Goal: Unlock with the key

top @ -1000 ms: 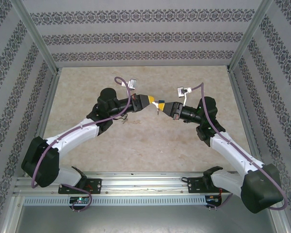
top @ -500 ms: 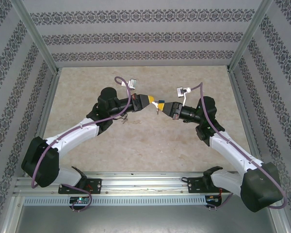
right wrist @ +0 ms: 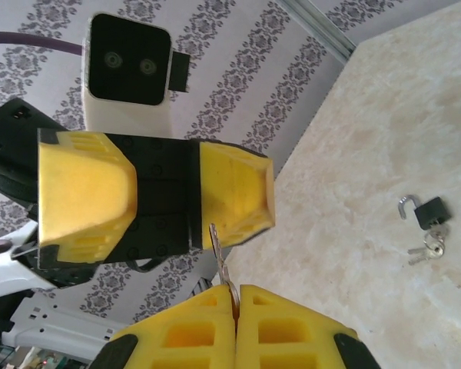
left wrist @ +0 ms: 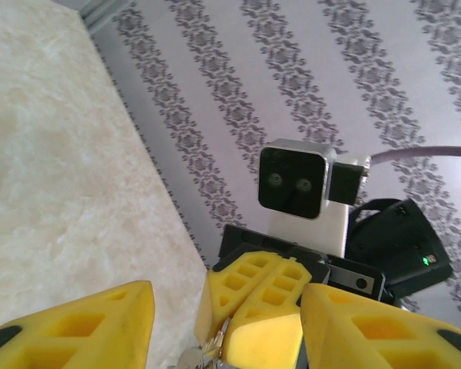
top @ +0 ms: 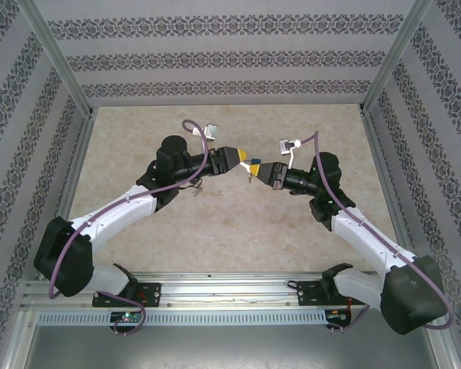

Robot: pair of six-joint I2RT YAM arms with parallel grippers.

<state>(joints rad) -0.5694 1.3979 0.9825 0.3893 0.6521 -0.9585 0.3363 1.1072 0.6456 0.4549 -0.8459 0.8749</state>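
Beige marbled table lies under both arms, boxed in by patterned walls. On it rests a small black padlock, with loose keys just beside it, both in plain sight from the right wrist; whether the shackle is latched I cannot tell. Well apart from the padlock, the right gripper has its yellow fingers pressed together, pinching a thin silver key that pokes out toward the left gripper. That one faces it closely, its fingers spread wide.
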